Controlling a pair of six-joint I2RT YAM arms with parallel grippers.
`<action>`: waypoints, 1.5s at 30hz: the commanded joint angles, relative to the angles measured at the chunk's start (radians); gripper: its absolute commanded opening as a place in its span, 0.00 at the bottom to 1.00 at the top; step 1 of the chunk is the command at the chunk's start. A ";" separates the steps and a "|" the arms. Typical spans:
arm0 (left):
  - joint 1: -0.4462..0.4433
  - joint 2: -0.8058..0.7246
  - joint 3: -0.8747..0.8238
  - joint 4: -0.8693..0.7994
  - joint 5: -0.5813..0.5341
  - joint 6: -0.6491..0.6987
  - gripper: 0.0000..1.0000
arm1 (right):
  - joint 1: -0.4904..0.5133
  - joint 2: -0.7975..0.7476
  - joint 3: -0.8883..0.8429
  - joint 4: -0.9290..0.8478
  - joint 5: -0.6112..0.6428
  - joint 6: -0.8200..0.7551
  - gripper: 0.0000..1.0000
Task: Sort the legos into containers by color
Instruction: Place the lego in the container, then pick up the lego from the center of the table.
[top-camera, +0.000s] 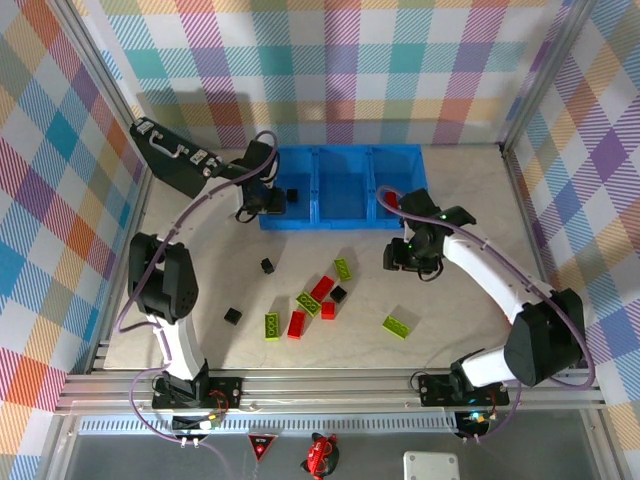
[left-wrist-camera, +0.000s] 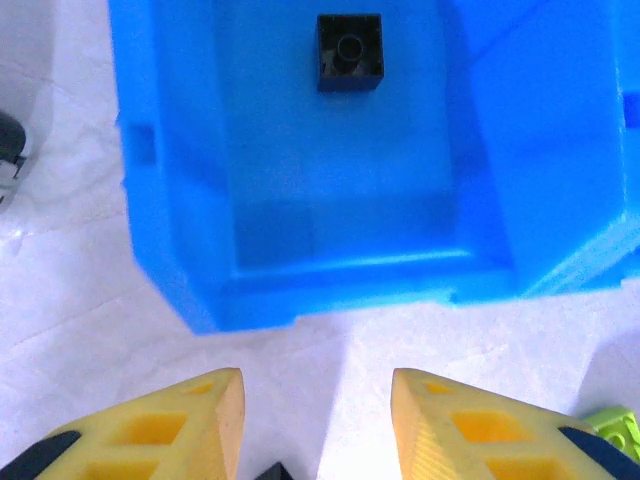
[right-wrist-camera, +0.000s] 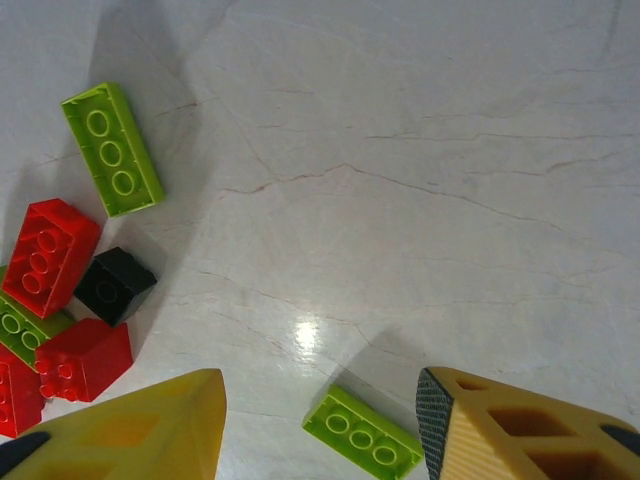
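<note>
Legos (top-camera: 321, 289) dot pale veined tabletop (top-camera: 350, 347); plaid walls (top-camera: 330, 60).

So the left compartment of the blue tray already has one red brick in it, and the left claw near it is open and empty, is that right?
Not quite. The brick in the left compartment is black, not red, as the left wrist view shows. The left claw is open and empty, as you said.

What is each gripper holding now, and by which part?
Nothing: the left gripper and the right gripper both show parted fingers with nothing between them.
</note>
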 joint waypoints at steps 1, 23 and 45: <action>0.008 -0.099 -0.079 -0.002 0.005 -0.017 0.43 | 0.033 0.037 0.044 0.018 -0.002 0.020 0.54; 0.122 -0.559 -0.491 -0.074 -0.020 0.061 0.46 | 0.237 0.450 0.371 -0.008 0.048 0.021 0.54; 0.180 -0.590 -0.563 0.004 0.015 0.099 0.46 | 0.271 0.708 0.530 -0.014 0.112 0.029 0.53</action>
